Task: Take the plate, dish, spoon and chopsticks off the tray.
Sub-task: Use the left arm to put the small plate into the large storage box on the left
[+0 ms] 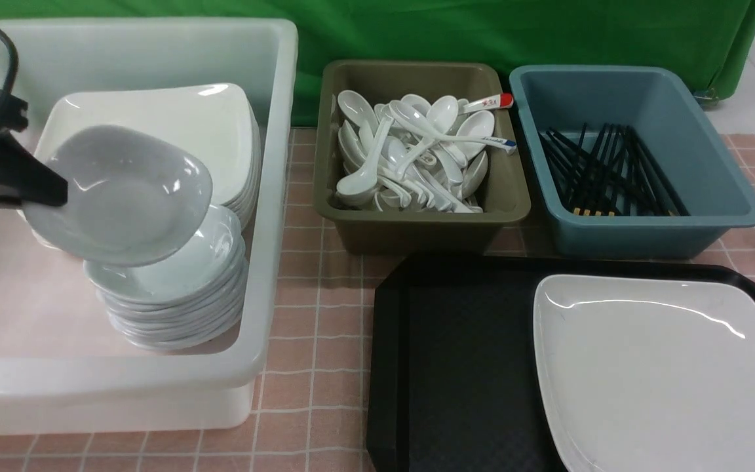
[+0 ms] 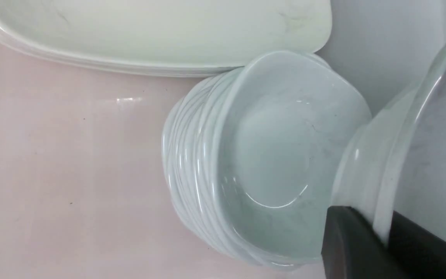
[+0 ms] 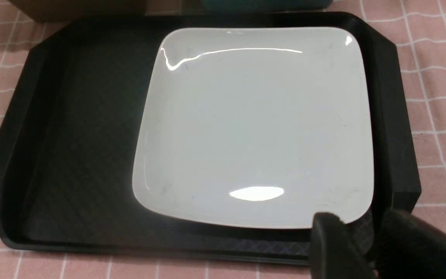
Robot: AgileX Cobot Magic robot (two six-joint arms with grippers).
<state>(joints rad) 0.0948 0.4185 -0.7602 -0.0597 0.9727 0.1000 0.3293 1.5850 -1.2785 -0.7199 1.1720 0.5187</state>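
My left gripper [image 1: 50,190] is shut on the rim of the small bluish-white dish [image 1: 122,196]. It holds the dish tilted just above a stack of like dishes [image 1: 174,295] in the white tub. In the left wrist view the dish [image 2: 432,135] rim sits between the black fingers [image 2: 347,240]. The large white plate [image 1: 659,367] lies on the right half of the black tray [image 1: 456,354]. My right gripper [image 3: 366,236] hovers open over the tray [image 3: 76,147] rim by a corner of the plate [image 3: 258,124], holding nothing. The blue-tipped spoon [image 1: 495,140] lies in the olive bin. Black chopsticks [image 1: 607,174] lie in the blue bin.
The white tub [image 1: 272,196] at the left also holds a stack of large white plates [image 1: 174,124]. The olive bin [image 1: 417,223] is full of white spoons, one red-tipped [image 1: 492,102]. The blue bin [image 1: 712,164] stands behind the tray. A pink checked cloth [image 1: 312,341] covers the table.
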